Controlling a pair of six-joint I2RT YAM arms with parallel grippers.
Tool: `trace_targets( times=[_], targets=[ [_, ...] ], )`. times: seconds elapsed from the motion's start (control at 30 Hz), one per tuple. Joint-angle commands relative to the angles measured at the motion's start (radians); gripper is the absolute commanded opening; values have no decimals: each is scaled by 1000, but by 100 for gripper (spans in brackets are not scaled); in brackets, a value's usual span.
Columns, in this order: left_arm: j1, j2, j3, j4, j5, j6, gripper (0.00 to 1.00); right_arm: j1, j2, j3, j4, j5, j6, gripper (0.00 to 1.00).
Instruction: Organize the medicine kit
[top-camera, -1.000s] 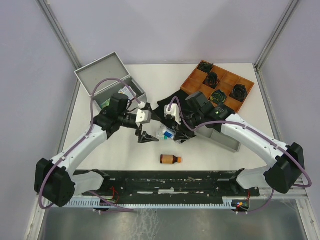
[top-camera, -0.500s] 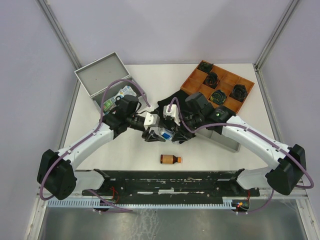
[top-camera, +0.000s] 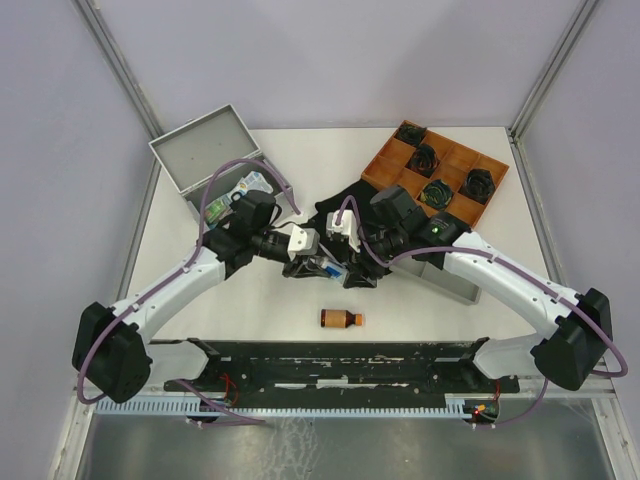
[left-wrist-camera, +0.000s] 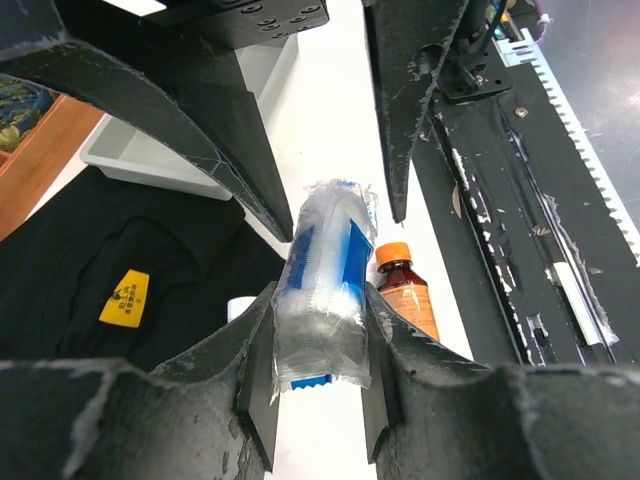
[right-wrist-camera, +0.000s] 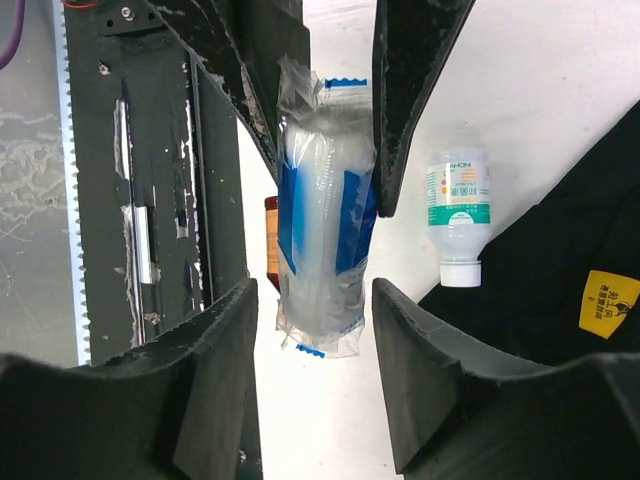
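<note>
Only slim gaps: packet (right-wrist-camera: 320, 200) inside right tool (right-wrist-camera: 315, 290)

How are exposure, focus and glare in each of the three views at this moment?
Top external: even, soft light, faint shadows, sharp across the table. Left wrist: clear packet sharp, with glints on its plastic; the left tool near the lens is dark and soft. Right wrist: bare table very bright, white bottle print still readable.
</note>
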Motion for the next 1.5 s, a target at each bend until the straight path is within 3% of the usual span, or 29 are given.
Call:
trace_targets(
  times=[0.0,0.37,0.77,1.07,1.47],
  targets=[
    [2,-58,24,-18,-57,9,33,1,-21,20,1,5,-11,60],
    [108,-154,18,-34,-208,-29,17,-79,-111,1,86,32,87,71],
    [469,-177,23,35,-389,-33,13,-177,-165,-36,121,33,123,73],
    [642,2,117,103,-453,-14,14,-177,-163,-43,110,16,110,73],
    [730,317,293,43,-487,97,17,-178,-159,-50,102,23,93,74]
  ],
)
